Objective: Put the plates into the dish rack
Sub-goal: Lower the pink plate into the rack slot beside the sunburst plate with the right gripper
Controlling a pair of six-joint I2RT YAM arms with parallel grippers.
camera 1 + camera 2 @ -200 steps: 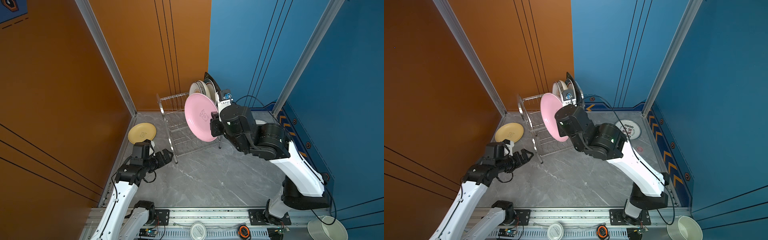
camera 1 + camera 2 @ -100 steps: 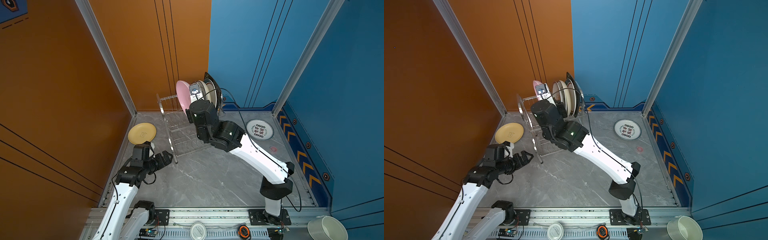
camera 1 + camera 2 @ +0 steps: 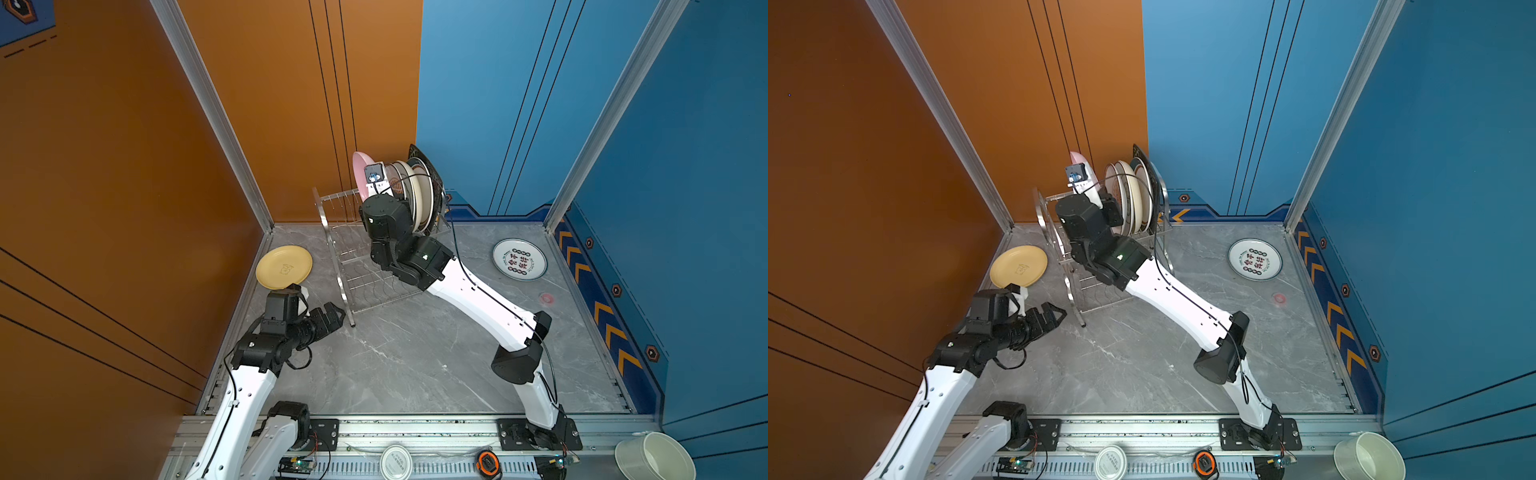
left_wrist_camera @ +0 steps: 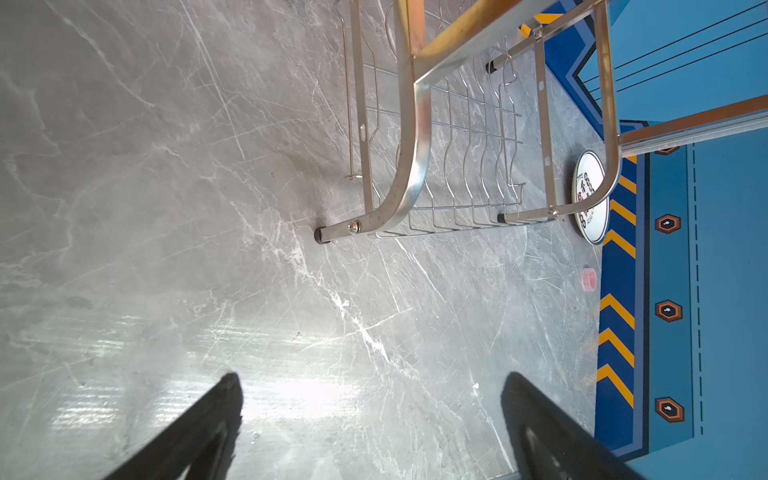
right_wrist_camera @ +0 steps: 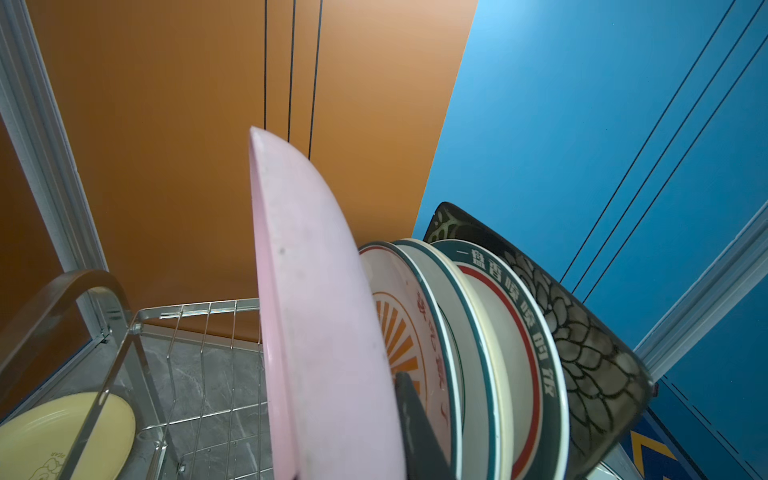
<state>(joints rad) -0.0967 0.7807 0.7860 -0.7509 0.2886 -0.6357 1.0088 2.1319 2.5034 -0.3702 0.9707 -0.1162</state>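
right gripper (image 3: 368, 189) clamped the pink plate (image 5: 316, 316) on edge over the dish rack (image 3: 332, 245), beside the racked plates (image 5: 498, 353), likely to slot it in. left gripper (image 3: 334, 313) hung open and empty. yellow plate (image 3: 284, 267) lay flat on the desk (image 3: 415, 353).

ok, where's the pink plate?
In both top views the pink plate stands on edge at the upper tier of the dish rack, in the right gripper, left of the sunburst plate.

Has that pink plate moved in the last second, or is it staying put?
Yes. The pink plate went from in front of the dish rack back to its upper tier, edge-on beside the standing plates.
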